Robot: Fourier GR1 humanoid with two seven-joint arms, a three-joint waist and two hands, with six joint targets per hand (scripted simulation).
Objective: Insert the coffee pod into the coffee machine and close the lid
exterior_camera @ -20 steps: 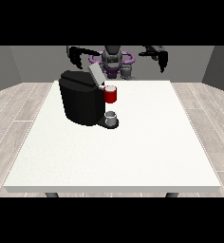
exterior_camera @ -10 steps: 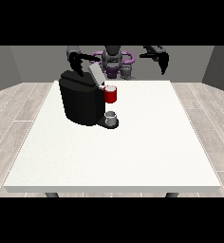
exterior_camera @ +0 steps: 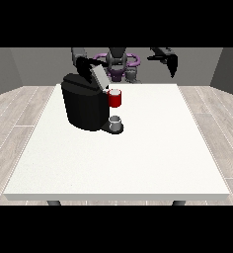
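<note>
At machine's (exterior_camera: 86, 106) base grey thing (exterior_camera: 116, 122); hand at view's right (exterior_camera: 172, 63) raised well apart, fingers straight.

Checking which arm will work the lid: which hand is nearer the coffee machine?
The right hand, shown at the view's left, is just behind the coffee machine, by its raised lid. The hand at the view's right hangs far off, beyond the table's far right corner.

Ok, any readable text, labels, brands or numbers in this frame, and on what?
None can be read.
The coffee machine, the red thing at the machine and the white table show no lettering, label or number.
</note>
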